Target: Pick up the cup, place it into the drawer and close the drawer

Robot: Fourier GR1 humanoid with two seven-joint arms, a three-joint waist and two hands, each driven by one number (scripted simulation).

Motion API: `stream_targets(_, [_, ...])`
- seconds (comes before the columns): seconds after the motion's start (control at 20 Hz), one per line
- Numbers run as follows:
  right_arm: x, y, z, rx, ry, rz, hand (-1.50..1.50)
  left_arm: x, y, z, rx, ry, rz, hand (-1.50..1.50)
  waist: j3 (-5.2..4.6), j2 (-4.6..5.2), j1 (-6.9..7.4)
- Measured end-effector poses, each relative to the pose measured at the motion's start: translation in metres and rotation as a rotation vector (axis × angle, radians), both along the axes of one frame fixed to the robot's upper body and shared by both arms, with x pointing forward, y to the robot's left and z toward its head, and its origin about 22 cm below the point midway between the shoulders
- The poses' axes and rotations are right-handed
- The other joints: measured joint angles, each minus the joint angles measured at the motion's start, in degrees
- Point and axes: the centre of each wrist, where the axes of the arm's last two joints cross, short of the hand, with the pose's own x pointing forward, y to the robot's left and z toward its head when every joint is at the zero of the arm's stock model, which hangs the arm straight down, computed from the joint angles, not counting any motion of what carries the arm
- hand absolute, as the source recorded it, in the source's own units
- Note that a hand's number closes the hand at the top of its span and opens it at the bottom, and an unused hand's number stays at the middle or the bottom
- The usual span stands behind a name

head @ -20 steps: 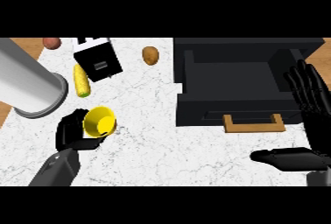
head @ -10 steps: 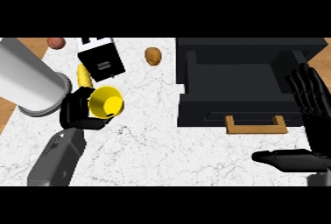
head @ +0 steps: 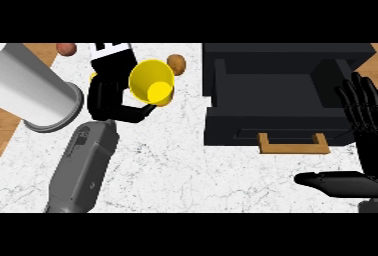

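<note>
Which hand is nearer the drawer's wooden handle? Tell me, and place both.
Right. The right hand stands open just right of the wooden handle, apart from it. The left hand is far to its left across the counter, fingers curled round the yellow cup.

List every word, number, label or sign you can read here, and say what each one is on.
No text here can be read.
The black box has white marks at its top edge, too blurred to read.
The yellow cup, drawer and grey canister show no lettering.
</note>
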Motion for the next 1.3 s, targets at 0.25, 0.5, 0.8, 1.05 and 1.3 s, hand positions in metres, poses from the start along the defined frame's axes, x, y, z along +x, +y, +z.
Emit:
stream_targets(0.25, [-0.002, 0.001, -0.003, 0.007, 0.002, 0.000, -1.50, 0.010, -0.041, 0.053, 0.052, -0.022, -0.037, 1.50, 0.00, 0.10, -0.31])
stream_targets(0.5, [-0.003, -0.002, -0.006, 0.009, 0.003, 0.005, -1.50, 0.019, -0.083, 0.097, 0.115, -0.016, -0.053, 1.50, -0.03, 0.25, -0.82])
stream_targets(0.8, [0.001, -0.009, 0.000, 0.007, -0.007, 0.020, -1.50, 0.033, -0.127, 0.135, 0.155, 0.021, -0.039, 1.50, -0.02, 0.48, -1.61])
stream_targets(1.05, [0.004, -0.007, 0.004, 0.006, -0.008, 0.019, -1.50, 0.041, -0.152, 0.151, 0.172, 0.084, -0.048, 1.50, -0.02, 0.56, -1.82])
stream_targets(1.3, [0.010, -0.006, 0.004, -0.001, -0.008, 0.028, -1.50, 0.045, -0.170, 0.147, 0.192, 0.149, -0.035, 1.50, -0.02, 0.72, -2.50])
